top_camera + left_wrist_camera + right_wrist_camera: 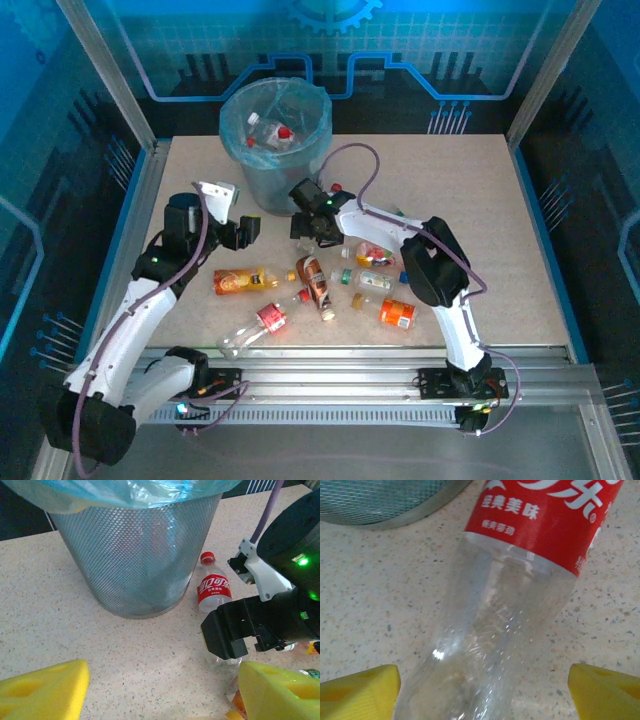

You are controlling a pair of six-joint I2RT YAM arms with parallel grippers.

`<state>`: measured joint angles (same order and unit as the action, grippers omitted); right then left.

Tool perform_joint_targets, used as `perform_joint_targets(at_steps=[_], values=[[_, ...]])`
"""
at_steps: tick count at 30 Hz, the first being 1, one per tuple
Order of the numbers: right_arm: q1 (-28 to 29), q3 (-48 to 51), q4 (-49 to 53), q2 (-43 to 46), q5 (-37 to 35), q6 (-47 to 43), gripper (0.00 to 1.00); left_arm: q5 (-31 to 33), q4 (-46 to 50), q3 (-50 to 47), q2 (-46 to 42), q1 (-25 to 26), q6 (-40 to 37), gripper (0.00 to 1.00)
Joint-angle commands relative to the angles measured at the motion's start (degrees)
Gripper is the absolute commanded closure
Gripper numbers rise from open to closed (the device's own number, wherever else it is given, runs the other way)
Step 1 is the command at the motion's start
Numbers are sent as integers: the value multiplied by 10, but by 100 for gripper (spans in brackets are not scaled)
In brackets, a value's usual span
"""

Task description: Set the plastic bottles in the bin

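The bin [275,140], grey mesh lined with a light-blue bag, stands at the back with a few bottles inside [272,135]. A clear red-label bottle [520,605] lies on the table beside the bin's base [140,565]; its red cap [207,557] points away. My right gripper [308,222] is low over that bottle's bottom end, open, its yellow pads [605,690] standing either side of it. My left gripper [240,232] hangs open left of it with only bare table between its pads [45,690]. Several more plastic bottles [315,280] lie scattered in front.
An orange-drink bottle [240,282] lies near my left arm. A red-label bottle [258,325] and an orange-label one [397,313] lie close to the table's front rail [350,360]. Dark blue-patterned walls enclose the sides. The right gripper's black body [240,630] shows by my left gripper's right pad.
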<state>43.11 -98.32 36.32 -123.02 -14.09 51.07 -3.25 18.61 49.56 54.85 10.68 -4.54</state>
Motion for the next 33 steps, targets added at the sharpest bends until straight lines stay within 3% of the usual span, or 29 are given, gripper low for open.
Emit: perform_joint_targets(at_steps=[1,18,33], values=[[-12,-19,-13,-21,17,35,13,-12,2,26,-8,-12,29,21],[-45,22,-71,-1,51,54,44,-20,6,50,2,-40,47,21],[-62,118,-114,106,43,44,54,5,41,124,5,-42,65,22]])
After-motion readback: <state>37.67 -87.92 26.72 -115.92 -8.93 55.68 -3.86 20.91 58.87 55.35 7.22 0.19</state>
